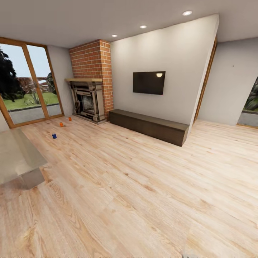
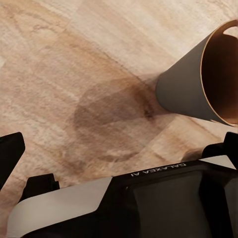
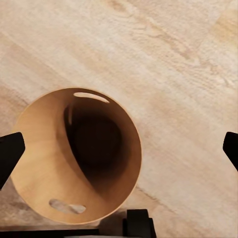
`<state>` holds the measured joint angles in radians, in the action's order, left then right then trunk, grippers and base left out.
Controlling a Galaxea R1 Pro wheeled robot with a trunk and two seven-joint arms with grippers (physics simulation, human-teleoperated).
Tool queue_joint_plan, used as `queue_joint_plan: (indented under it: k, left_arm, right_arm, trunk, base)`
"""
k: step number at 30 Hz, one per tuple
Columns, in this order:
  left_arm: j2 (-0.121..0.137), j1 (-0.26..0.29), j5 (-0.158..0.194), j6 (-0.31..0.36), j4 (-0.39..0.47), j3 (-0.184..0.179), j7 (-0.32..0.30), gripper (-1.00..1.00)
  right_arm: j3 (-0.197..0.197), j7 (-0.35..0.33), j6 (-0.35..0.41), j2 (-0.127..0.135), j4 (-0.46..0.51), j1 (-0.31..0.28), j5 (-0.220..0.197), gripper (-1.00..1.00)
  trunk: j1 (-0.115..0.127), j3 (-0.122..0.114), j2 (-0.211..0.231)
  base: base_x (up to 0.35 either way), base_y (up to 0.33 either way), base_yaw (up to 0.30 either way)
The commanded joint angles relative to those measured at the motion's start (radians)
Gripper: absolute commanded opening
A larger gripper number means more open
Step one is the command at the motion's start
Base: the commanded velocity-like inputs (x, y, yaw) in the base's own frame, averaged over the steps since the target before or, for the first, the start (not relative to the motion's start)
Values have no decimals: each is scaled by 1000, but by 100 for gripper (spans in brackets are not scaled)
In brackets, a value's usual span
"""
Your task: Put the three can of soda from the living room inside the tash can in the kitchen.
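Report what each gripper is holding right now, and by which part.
Nothing is held. The right gripper is open above the bin, fingers wide of its rim. The left gripper is open over bare floor, beside the bin.

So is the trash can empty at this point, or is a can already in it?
Empty. The right wrist view looks straight into the trash can and shows bare walls and a dark bottom, no cans.

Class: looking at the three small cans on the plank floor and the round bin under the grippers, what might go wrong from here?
1. The two orange cans and the blue can stand far off near the brick fireplace; a low grasp may tip them.
2. The grey round bin stands ungripped under the open right gripper, close to the robot's base; driving may topple it.
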<state>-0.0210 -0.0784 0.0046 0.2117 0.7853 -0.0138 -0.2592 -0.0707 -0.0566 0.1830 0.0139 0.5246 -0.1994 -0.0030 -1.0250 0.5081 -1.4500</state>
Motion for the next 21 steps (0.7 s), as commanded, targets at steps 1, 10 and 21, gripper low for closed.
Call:
queue_joint_plan:
  k: [1,10,21]
  left_arm:
    - [0,0,0,0,0,0,0,100]
    - [-1,-1,2,1,6,-1,-2,100]
    - [-2,-2,4,5,31,4,-2,100]
  right_arm:
    - [0,0,0,1,0,0,0,100]
    - [-1,0,1,3,0,0,0,100]
    - [-1,0,1,5,0,-1,0,100]
  trunk:
    - [0,1,0]
    - [0,16,0]
    - [0,33,0]
  base:
    - [0,0,0]
    - [0,0,0]
    - [0,0,0]
